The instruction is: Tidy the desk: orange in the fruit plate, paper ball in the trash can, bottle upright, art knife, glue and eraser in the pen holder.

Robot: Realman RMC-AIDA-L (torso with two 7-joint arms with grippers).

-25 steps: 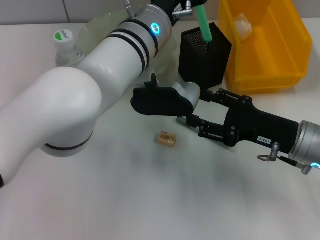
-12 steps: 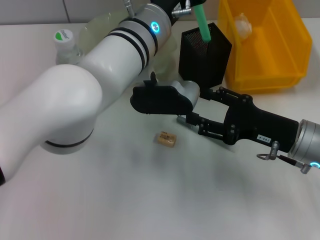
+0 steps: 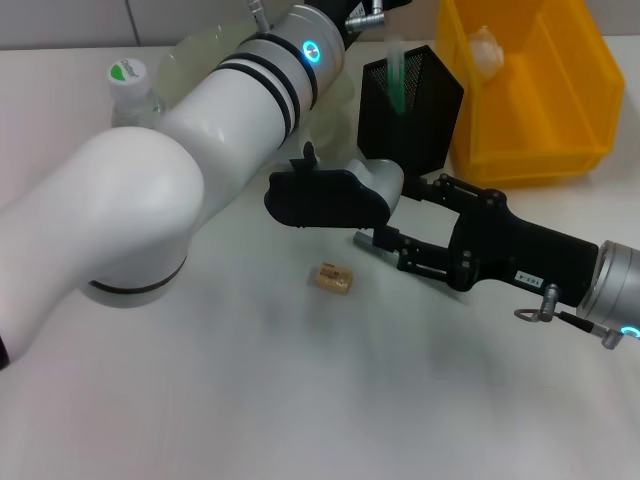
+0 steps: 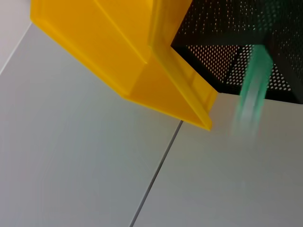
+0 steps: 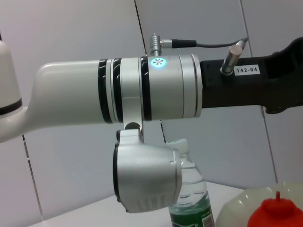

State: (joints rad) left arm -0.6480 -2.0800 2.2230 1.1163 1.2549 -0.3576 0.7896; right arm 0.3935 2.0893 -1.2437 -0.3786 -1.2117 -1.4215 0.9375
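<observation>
A tiny tan rectangular eraser (image 3: 331, 279) in a printed sleeve lies near the table's middle, just left of the right gripper (image 3: 367, 240); its fingers are parted. Light, stiff, grippy: pinch across its short sides.

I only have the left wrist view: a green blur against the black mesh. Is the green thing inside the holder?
Observer: Yes. The head view shows the green item inside the pen holder, with the left gripper above it.
Operator: Where's the eraser?
Observer: The eraser lies on the table, apart from the right gripper beside it.
Operator: And the orange?
Observer: The right wrist view shows only a red apple sitting in the fruit plate.
</observation>
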